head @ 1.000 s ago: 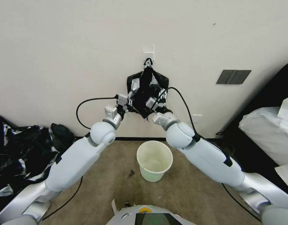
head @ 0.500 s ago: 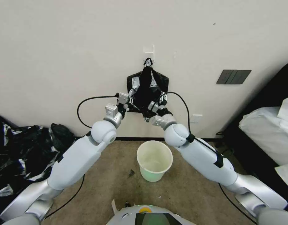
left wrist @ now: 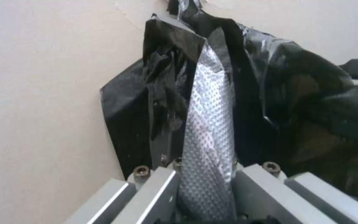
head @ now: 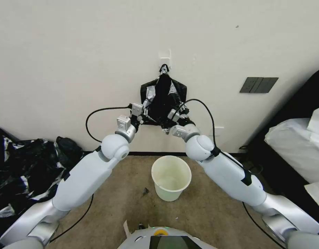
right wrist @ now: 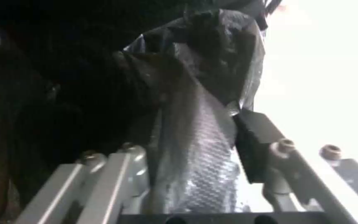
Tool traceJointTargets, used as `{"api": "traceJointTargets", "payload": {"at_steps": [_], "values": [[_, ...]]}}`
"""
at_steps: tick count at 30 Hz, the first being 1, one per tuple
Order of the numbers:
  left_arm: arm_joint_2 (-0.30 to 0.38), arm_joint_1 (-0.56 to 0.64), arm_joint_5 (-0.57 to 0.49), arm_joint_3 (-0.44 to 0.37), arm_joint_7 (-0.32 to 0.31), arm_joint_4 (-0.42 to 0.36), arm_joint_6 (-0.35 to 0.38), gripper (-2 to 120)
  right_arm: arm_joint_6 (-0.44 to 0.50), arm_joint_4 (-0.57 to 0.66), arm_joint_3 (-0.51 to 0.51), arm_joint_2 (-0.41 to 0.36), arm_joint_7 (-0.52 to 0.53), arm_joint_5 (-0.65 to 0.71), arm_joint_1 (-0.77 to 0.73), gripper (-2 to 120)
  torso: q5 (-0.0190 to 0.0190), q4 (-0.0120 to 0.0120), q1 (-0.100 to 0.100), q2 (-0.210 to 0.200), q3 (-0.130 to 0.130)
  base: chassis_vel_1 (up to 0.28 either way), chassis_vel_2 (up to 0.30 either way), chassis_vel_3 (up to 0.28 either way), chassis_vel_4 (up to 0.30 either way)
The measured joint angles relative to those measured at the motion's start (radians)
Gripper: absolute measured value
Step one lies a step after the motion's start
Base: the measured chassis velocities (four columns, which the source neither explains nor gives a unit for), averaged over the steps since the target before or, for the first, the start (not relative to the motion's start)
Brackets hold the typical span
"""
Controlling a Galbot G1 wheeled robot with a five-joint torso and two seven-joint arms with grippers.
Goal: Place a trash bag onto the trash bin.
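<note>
Black trash bag (head: 162, 98) hangs on the wall hook (head: 164, 65).
Your left claw (head: 144, 117) pinches its lower edge, and your right claw is still closing on it (cream trash bin (head: 171, 177) below on floor).

The head camera looks down at the wall (head: 79, 52) from afar. Both wrist cameras (very near) face the bag (left wrist: 212, 124).

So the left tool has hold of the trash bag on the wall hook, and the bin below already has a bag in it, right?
Not quite. The head view shows the trash bin bare inside. The left tool does grip the trash bag hanging at the wall.
</note>
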Motion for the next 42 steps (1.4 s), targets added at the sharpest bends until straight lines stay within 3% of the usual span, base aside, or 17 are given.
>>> {"api": "traceJointTargets", "payload": {"at_steps": [8, 10, 12, 13, 14, 16, 17, 18, 22, 26, 30, 38, 42], "values": [[0.006, 0.016, 0.001, -0.003, 0.004, -0.005, -0.002, 0, 0.0, -0.01, 0.062, 0.016, 0.053, 0.126, -0.011, 8, 0.0, 0.0001, 0.0, 0.0, 0.0, 0.0, 0.0, 0.0, 0.0], [0.006, 0.024, 0.002, -0.005, 0.005, -0.007, -0.003, 0, 0.001, -0.012, 0.094, 0.026, 0.096, 0.229, -0.021, 0, -0.0001, -0.0001, 0.0, 0.0, 0.0, 0.0, 0.0, 0.0, 0.0], [0.006, 0.028, 0.002, -0.006, 0.005, -0.007, -0.003, 0, 0.005, -0.012, 0.101, 0.03, 0.131, 0.298, -0.023, 0, 0.0, 0.0, 0.0, 0.0, 0.0, 0.0, 0.0, 0.0, 0.0], [0.006, 0.032, 0.002, -0.008, 0.006, -0.007, -0.003, 0, 0.033, -0.012, 0.111, 0.035, 0.21, 0.449, -0.026, 0, 0.0, 0.0002, 0.0, 0.0, 0.0, 0.0, 0.0, 0.0, 0.0], [0.006, 0.032, 0.002, -0.008, 0.006, -0.007, -0.003, 0, 0.033, -0.012, 0.111, 0.035, 0.21, 0.449, -0.026, 0, 0.0, 0.0002, 0.0, 0.0, 0.0, 0.0, 0.0, 0.0, 0.0], [0.006, 0.035, 0.002, -0.011, 0.006, -0.007, -0.003, 0, 0.124, -0.008, 0.126, 0.035, 0.301, 0.689, -0.03, 0, -0.0001, 0.0002, 0.0, 0.0, 0.0, 0.0, 0.0, 0.0, 0.0], [0.006, 0.035, 0.002, -0.011, 0.006, -0.008, -0.003, 0, 0.153, -0.007, 0.129, 0.034, 0.319, 0.748, -0.031, 0, 0.0, 0.0001, 0.0, 0.0, 0.0, 0.0, 0.0, 0.0, 0.0], [0.006, 0.035, 0.002, -0.011, 0.006, -0.008, -0.003, 0, 0.153, -0.007, 0.129, 0.034, 0.319, 0.748, -0.031, 0, 0.0, 0.0001, 0.0, 0.0, 0.0, 0.0, 0.0, 0.0, 0.0], [0.01, 0.04, 0.002, -0.011, 0.006, -0.012, -0.006, 0, 0.284, 0.02, 0.17, 0.038, 0.386, 1.078, -0.054, 0, -0.0001, 0.0001, 0.0, 0.0, 0.0, 0.0, 0.0, 0.0, 0.0], [0.013, 0.043, 0.001, -0.013, 0.006, -0.012, -0.021, 0, 0.339, 0.036, 0.196, 0.04, 0.402, 1.198, -0.07, 0, -0.0001, 0.0001, 0.0, 0.0, 0.0, 0.0, 0.0, 0.0, 0.0], [0.013, 0.065, -0.041, -0.04, 0.006, -0.013, -0.046, 0, 0.443, 0.07, 0.29, 0.052, 0.431, 1.514, -0.128, 0, -0.0001, 0.0001, 0.0, 0.0, 0.0, 0.0, 0.0, 0.0, 0.0], [0.002, 0.08, -0.183, -0.059, -0.002, -0.022, -0.095, 0, 0.536, 0.096, 0.392, 0.085, 0.414, 1.792, -0.196, 0, 0.0, -0.0001, 0.0, 0.0, 0.0, 0.0, 0.0, 0.0, 0.0], [0.011, 0.107, -0.211, -0.057, -0.002, -0.04, -0.094, 0, 0.539, 0.115, 0.409, 0.097, 0.421, 1.858, -0.224, 0, -0.0001, 0.0002, 0.0, 0.0, 0.0, 0.0, 0.0, 0.0, 0.0]]}}
